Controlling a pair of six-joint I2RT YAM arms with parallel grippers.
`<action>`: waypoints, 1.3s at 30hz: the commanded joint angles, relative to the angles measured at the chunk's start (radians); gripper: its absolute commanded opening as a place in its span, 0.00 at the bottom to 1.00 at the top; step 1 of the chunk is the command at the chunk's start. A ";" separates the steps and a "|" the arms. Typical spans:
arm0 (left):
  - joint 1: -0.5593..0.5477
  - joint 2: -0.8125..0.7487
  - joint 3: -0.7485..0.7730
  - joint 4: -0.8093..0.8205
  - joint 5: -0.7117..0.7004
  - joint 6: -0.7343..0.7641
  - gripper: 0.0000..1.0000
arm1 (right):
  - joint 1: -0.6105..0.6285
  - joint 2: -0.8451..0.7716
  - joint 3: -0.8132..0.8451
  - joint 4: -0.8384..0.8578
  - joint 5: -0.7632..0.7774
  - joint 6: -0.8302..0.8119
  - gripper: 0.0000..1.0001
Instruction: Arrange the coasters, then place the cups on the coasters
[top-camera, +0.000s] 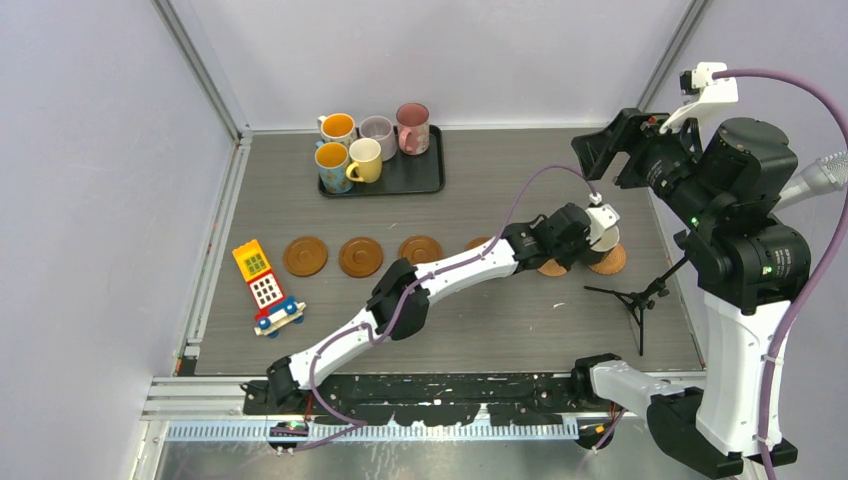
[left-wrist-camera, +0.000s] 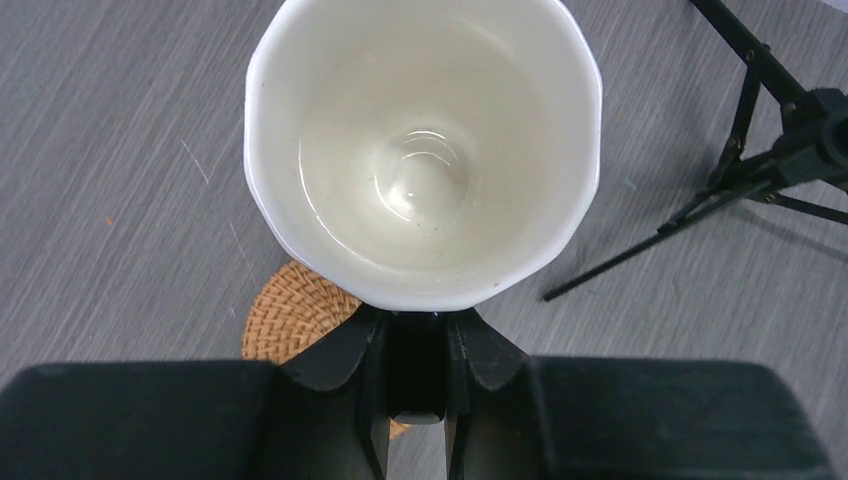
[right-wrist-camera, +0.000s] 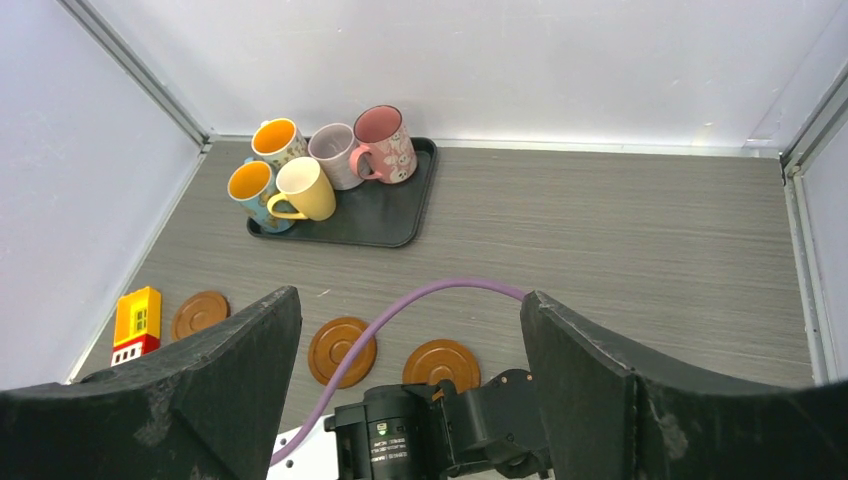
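**One cup goes to the end of the row**

We see the left hand (left-wrist-camera: 415, 345) shut tight on a cup (left-wrist-camera: 420, 140) that is white inside. It pinches the cup at its near side, so the cup is upright with its mouth up. We think that is so it can go down flat.

The coasters (top-camera: 360, 256) lie in a row across the middle of the table (top-camera: 500, 330), with gaps between them so each cup gets its own spot. The held cup is at the right end of that row. One coaster peeks out from under its edge. We cannot tell if the cup is touching a coaster or is just over it.

The right hand (right-wrist-camera: 408, 298) is wide open with nothing in it. It hangs high on the right side, and we think that leaves room for the other arm.

Five other cups (top-camera: 364, 160) stand close together on a black tray (top-camera: 420, 178) at the back.

The table is grey with thin lines like wood. A block toy (top-camera: 262, 285) lies on the left, and a small black stand (top-camera: 635, 297) is on the right, near the end of the row. Pale walls (top-camera: 450, 60) close in the back and both sides.
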 joint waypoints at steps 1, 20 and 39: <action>-0.010 0.001 0.105 0.227 -0.028 0.023 0.00 | -0.007 -0.015 0.025 0.017 -0.009 0.016 0.85; -0.043 0.042 0.121 0.315 -0.015 0.035 0.00 | -0.016 -0.032 0.013 0.010 -0.025 0.014 0.85; -0.047 0.064 0.092 0.317 -0.072 0.047 0.15 | -0.024 -0.039 0.008 0.004 -0.031 0.013 0.85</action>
